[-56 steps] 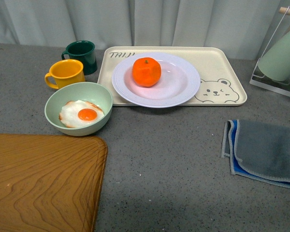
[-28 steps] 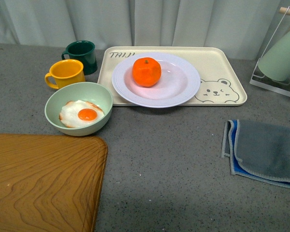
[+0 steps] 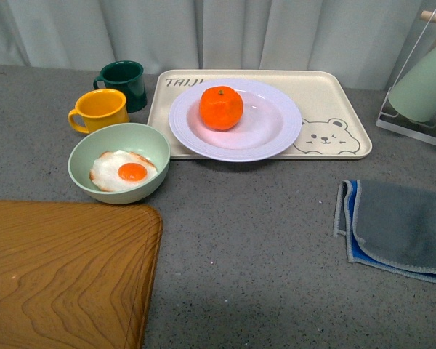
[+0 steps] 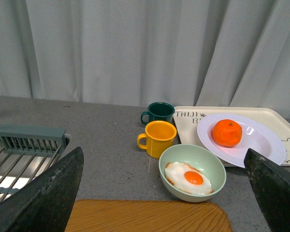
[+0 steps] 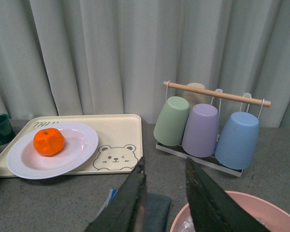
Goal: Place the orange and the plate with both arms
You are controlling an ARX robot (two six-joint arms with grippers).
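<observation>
The orange [image 3: 221, 107] sits on the white plate [image 3: 276, 127], left of its centre. The plate rests on the cream bear tray [image 3: 327, 94] at the back of the table. Neither arm shows in the front view. In the left wrist view the orange [image 4: 227, 133] and plate [image 4: 266, 142] lie far ahead, and my left gripper [image 4: 164, 193] is open and empty, well back from them. In the right wrist view the orange [image 5: 49, 141] and plate [image 5: 79, 145] are also distant, and my right gripper [image 5: 164, 193] is slightly open and empty.
A pale green bowl [image 3: 94, 156] with a fried egg, a yellow mug [image 3: 99, 110] and a dark green mug [image 3: 123, 83] stand left of the tray. A wooden board [image 3: 65, 276] lies front left, a grey cloth [image 3: 396, 229] right, a cup rack [image 5: 208, 125] back right, a pink basin [image 5: 241, 212] nearby.
</observation>
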